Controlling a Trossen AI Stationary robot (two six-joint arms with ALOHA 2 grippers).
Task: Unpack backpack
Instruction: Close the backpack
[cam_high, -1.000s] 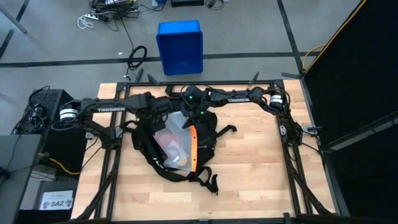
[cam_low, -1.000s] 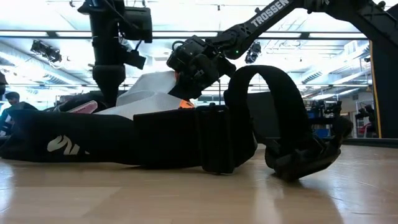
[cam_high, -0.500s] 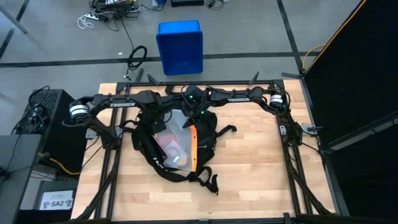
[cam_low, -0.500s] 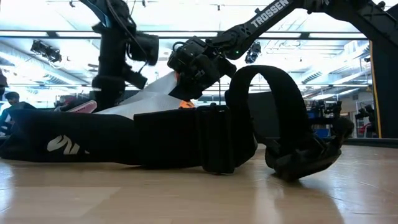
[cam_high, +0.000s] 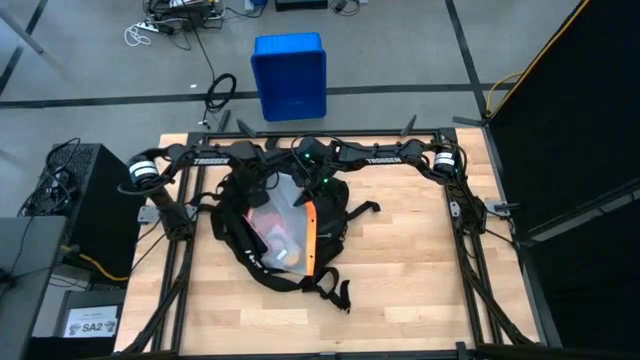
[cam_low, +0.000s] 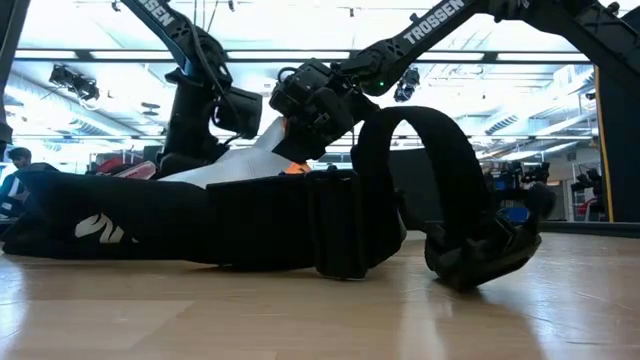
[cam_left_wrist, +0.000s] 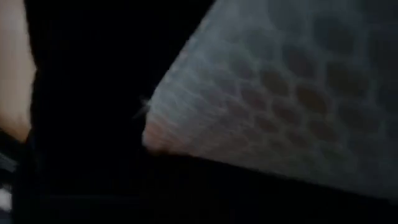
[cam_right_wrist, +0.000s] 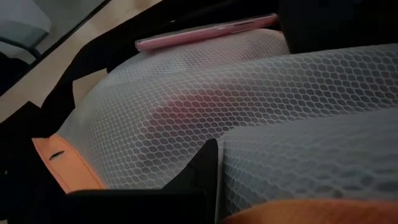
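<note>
You were in a robotics lab or open industrial workspace. A wooden table (cam_high: 400, 270) sat in a black metal frame on a grey concrete floor (cam_high: 100, 60) marked with dark tape lines. A blue plastic crate (cam_high: 289, 74) and loose cables (cam_high: 165, 25) lay on the floor beyond the jaws. Electronics boxes (cam_high: 70, 200) stood off to the left arm's side. Ceiling strip lights (cam_low: 300, 55) ran across a wide hall behind the table.
</note>
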